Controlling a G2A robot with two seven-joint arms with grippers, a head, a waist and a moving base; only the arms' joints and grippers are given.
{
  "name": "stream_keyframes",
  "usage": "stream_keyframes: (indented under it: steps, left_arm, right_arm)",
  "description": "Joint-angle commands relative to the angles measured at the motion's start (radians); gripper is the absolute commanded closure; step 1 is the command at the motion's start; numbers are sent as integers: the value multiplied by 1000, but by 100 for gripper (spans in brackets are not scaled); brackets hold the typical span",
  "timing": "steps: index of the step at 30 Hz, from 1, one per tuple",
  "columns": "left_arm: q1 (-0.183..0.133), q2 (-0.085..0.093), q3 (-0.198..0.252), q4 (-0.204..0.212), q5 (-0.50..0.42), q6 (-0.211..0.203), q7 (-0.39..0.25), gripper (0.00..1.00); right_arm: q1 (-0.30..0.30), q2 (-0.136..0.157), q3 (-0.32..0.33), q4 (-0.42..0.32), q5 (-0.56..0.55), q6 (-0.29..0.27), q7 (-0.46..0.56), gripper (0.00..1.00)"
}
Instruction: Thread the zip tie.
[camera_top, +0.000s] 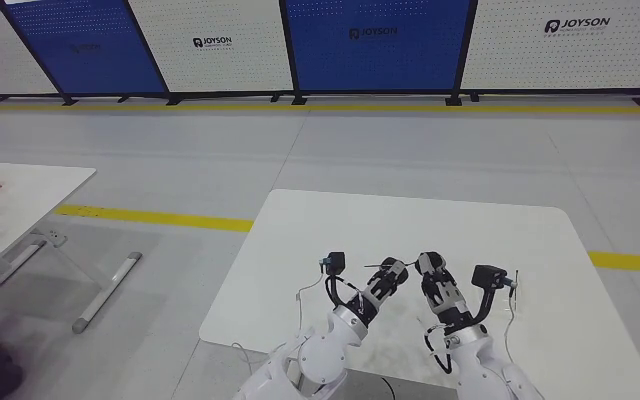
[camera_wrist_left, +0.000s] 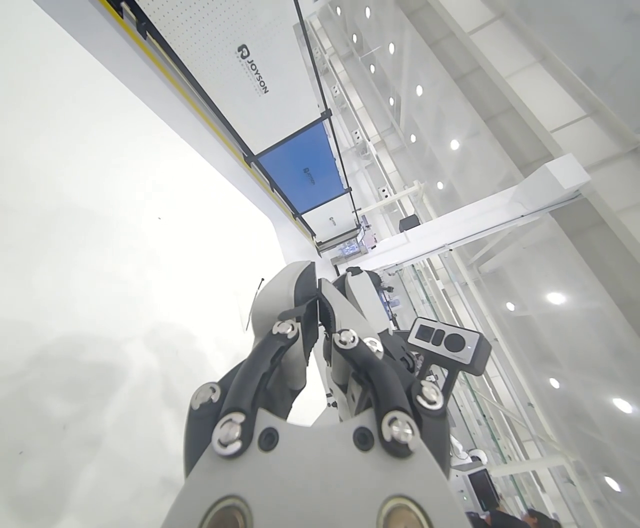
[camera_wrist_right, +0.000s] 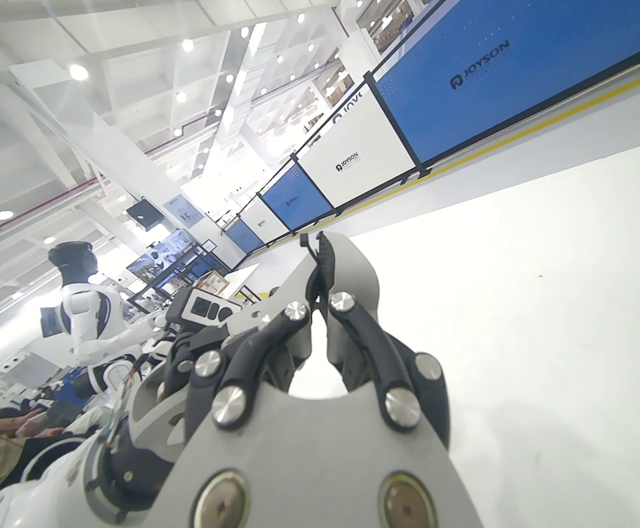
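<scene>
Close together, the left pincer (camera_wrist_left: 318, 289) and right pincer (camera_wrist_right: 319, 260) each clamp the zip tie (camera_wrist_right: 304, 241) well above the table (camera_top: 480, 230).

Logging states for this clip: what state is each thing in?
left claw: shut on the zip tie.
right claw: shut on the zip tie, its head end sticking out.
zip tie: held by both claws; threaded or not, cannot tell.

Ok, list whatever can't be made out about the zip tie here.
- Top view: zip tie too thin to tell whether it is threaded.
- Left wrist view: shut jaws of the left gripper cover most of the strap.
- Right wrist view: shut jaws of the right gripper cover the strap below its head.
</scene>
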Motion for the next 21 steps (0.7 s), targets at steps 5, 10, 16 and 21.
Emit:
stream_keyframes:
  steps: [5, 10, 16, 21]
  left_arm:
    - [-2, -2, -1, 3, -4, 1, 9, 0]
    - [0, -3, -7, 8, -11, -9, 13, 32]
    - [0, -3, -16, 5, -17, -10, 16, 58]
    - [-5, -5, -15, 9, -16, -8, 17, 76]
  right_arm:
    - [-1, -1, 7, 6, 3, 9, 0, 100]
    - [3, -1, 17, 15, 4, 15, 1, 100]
    - [5, -2, 23, 18, 2, 16, 1, 100]
    - [8, -3, 24, 21, 5, 14, 2, 100]
